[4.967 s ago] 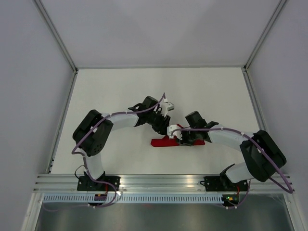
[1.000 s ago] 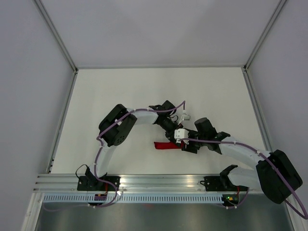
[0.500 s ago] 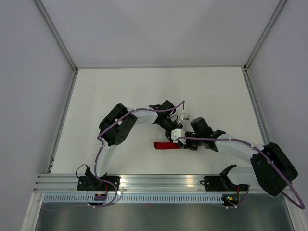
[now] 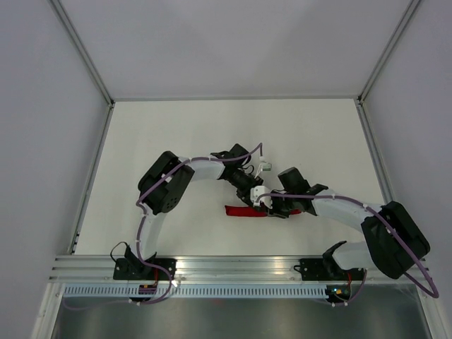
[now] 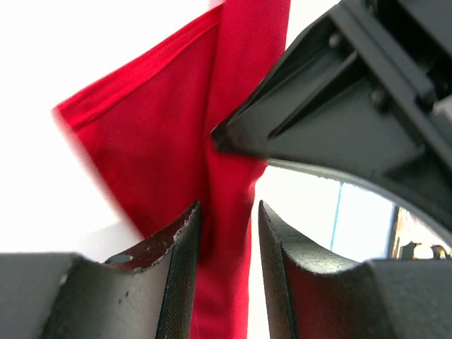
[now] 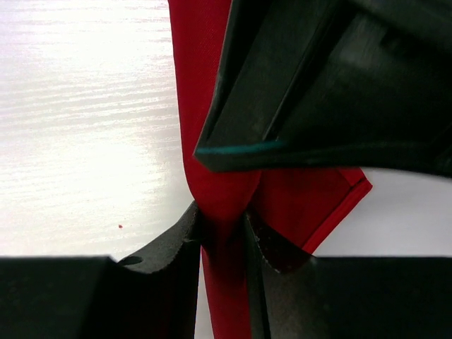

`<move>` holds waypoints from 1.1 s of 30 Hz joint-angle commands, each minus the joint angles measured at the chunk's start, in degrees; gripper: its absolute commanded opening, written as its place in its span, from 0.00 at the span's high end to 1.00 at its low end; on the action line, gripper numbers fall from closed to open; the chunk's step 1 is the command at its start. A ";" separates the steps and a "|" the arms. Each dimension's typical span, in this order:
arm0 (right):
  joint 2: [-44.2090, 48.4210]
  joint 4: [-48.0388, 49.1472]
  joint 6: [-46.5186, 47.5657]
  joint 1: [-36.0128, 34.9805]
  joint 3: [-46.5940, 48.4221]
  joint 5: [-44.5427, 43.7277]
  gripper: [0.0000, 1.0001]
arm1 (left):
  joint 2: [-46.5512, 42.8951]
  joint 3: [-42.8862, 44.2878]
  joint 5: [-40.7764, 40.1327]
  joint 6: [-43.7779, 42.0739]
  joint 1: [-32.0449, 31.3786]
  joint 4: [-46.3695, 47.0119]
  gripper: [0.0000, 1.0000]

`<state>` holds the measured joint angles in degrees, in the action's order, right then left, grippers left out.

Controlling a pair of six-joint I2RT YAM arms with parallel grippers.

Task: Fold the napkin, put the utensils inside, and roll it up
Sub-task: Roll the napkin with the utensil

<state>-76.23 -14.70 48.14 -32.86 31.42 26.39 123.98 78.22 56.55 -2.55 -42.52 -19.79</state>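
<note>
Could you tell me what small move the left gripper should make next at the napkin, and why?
Probably move the left gripper left along the napkin, staying low. Its fingers straddle the fold loosely, with a gap beside one of them, while the right gripper pinches the narrow fold tight right beside it, so the right one can likely hold the napkin alone.

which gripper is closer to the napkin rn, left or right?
Right, barely. The right gripper pinches the napkin between its fingers. The left gripper straddles it, jaws slightly apart around the cloth.
</note>
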 commanded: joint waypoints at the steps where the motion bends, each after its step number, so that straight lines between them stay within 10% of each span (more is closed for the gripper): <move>1: -3.21 -7.70 3.00 2.44 3.20 3.48 0.89 | -4.98 -1.92 -1.97 3.51 1.83 2.56 0.56; 14: -21.76 -29.50 14.79 10.62 18.93 13.42 0.89 | -22.10 -18.96 -9.52 12.65 5.87 25.93 0.56; 20: -30.11 -35.22 16.81 12.65 25.70 14.74 0.89 | -36.85 -36.36 -27.07 17.05 4.56 50.62 0.55; 33: -37.77 -38.48 15.49 13.35 31.86 14.48 0.89 | -35.59 -38.41 -59.36 -12.64 -18.20 51.35 0.43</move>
<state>-110.04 -55.31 60.84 -19.25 64.36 46.33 85.14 37.63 5.37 -4.82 -59.31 29.71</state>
